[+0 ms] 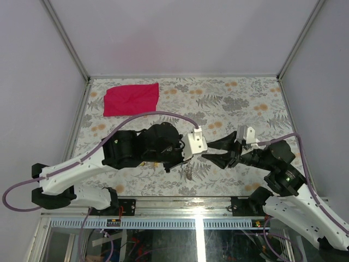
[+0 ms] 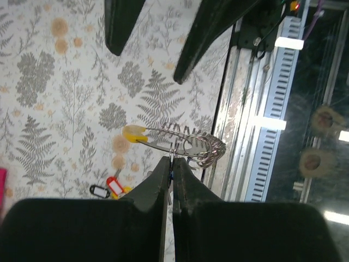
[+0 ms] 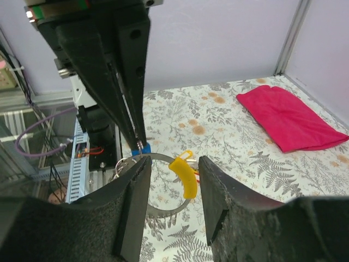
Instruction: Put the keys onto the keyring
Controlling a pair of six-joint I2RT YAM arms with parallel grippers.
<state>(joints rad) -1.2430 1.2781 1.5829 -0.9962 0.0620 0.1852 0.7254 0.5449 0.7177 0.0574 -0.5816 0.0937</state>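
My left gripper point(image 1: 188, 158) point(image 2: 172, 161) is shut on the keyring point(image 2: 199, 147), a cluster of thin metal rings that dangles below it point(image 1: 188, 172) above the near edge of the table. A bit of blue shows at the pinch. A yellow-headed key point(image 2: 133, 134) point(image 3: 184, 174) sticks out sideways from the rings. My right gripper point(image 1: 208, 150) point(image 3: 174, 164) is open, its fingers point(image 3: 218, 202) pointing toward the yellow head but still short of it. Loose keys with red point(image 2: 113, 185) and black point(image 2: 98, 190) heads lie on the floral table below.
A red cloth point(image 1: 131, 99) point(image 3: 289, 117) lies at the table's far left corner. The metal rail point(image 2: 240, 109) of the near table edge runs just beside the hanging keyring. Grey walls enclose the table on three sides.
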